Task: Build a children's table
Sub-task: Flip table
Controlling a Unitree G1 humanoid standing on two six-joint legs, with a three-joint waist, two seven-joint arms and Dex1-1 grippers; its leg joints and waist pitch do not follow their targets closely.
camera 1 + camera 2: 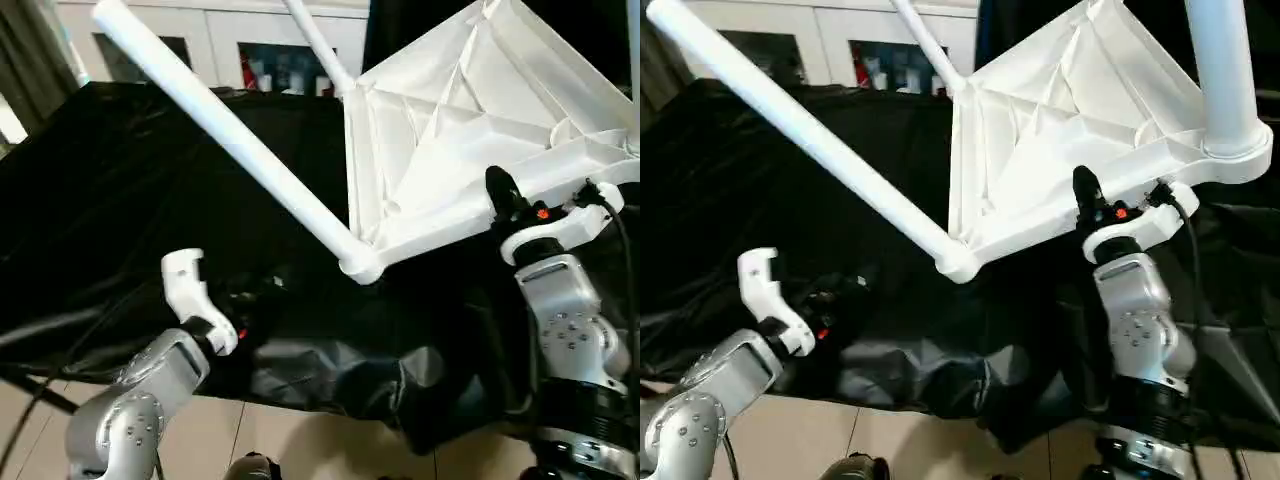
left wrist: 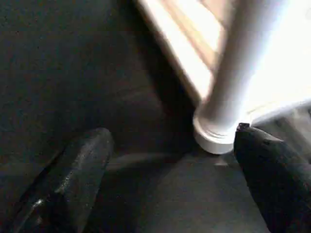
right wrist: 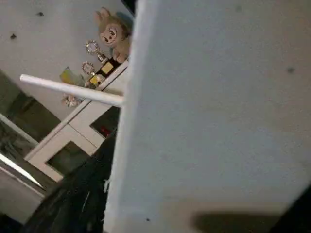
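Note:
The children's table's white tabletop is tilted up on edge, its ribbed underside facing me. A long white leg runs from its near corner socket up to the far left. A second leg rises from the far corner, and a third leg stands in the right corner socket. My right gripper is shut on the tabletop's lower rim, one black finger lying over the underside. My left gripper is open, low over the black cloth, a little short of the near socket.
A black cloth covers the work surface, bunched at the front edge. A white glass-door cabinet stands behind, with a plush toy on top. Pale floor shows below the cloth's front edge.

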